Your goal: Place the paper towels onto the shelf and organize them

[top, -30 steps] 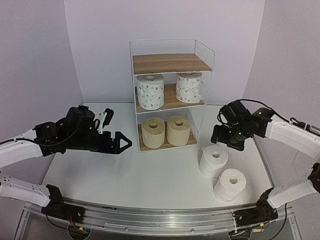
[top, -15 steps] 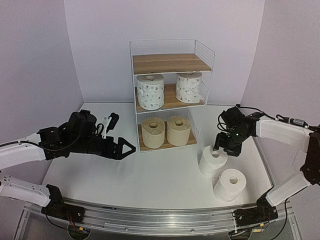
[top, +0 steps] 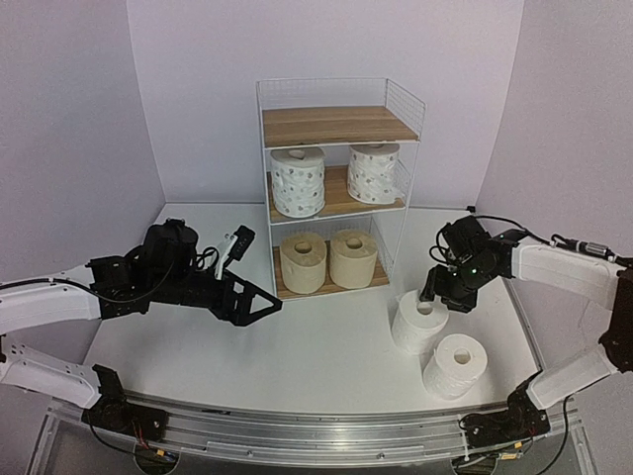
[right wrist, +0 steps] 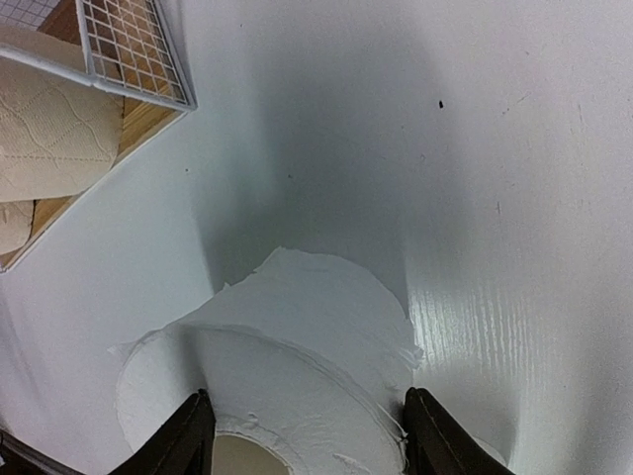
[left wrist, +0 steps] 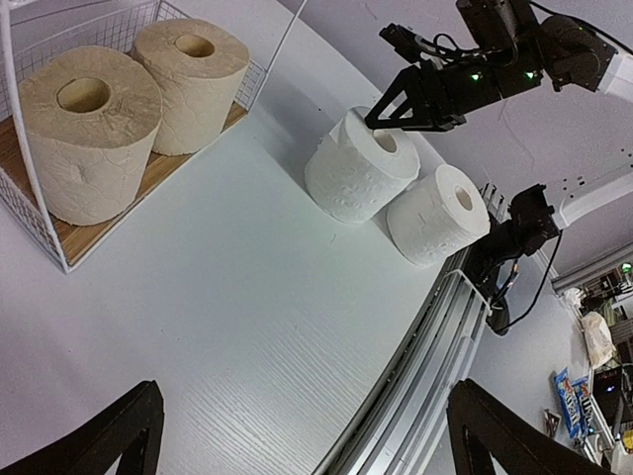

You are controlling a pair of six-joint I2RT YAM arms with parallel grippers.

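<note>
The shelf stands at the back of the table with two dotted paper towels on its middle board and two beige ones on the bottom board. Two plain white rolls stand on the table at the right: both upright. My right gripper is down on the roll nearer the shelf. One finger sits by its core and the other presses its outer wall. My left gripper hovers open and holds nothing, left of the shelf.
The top board of the shelf is bare wood. The shelf's mesh corner is close to the left of the right gripper. A metal rail runs along the table's near edge.
My right gripper came down onto the white roll nearer the shelf and its jaws closed in on it; the roll shifted slightly left. My left arm swung right and forward, staying open.
</note>
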